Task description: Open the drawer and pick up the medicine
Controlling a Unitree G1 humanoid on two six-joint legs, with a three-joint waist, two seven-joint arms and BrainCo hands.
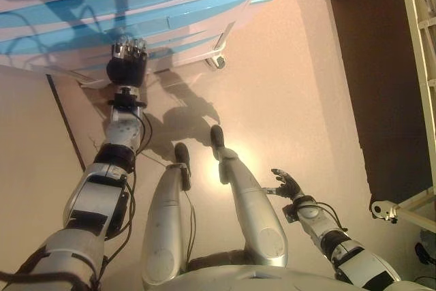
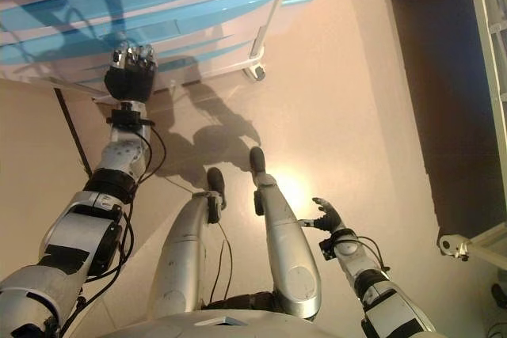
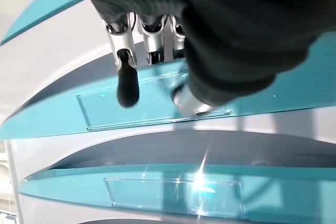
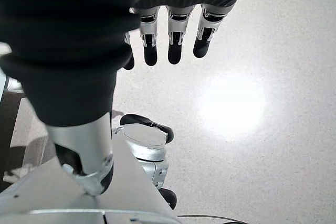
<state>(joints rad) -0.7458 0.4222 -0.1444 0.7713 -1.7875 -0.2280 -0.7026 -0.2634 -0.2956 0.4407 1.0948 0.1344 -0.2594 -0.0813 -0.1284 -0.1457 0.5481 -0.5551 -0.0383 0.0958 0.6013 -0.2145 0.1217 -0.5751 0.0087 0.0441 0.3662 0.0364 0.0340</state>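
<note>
A white cart [image 1: 235,15] with several light-blue drawers stands ahead of me on the left. All its drawers look closed. My left hand [image 1: 127,69] is raised to one drawer front [image 3: 262,93]. In the left wrist view its fingers [image 3: 127,85] curl at that front's top edge and the thumb rests on the clear label plate. My right hand [image 1: 287,183] hangs low on the right over bare floor, with fingers [image 4: 173,45] straight and empty. No medicine shows in any view.
The cart stands on castors; one [image 1: 216,61] is near its front right corner. A white metal frame [image 1: 422,46] with a castor [image 1: 383,210] runs along the right edge over darker floor. A dark strip [image 1: 65,120] crosses the floor at left.
</note>
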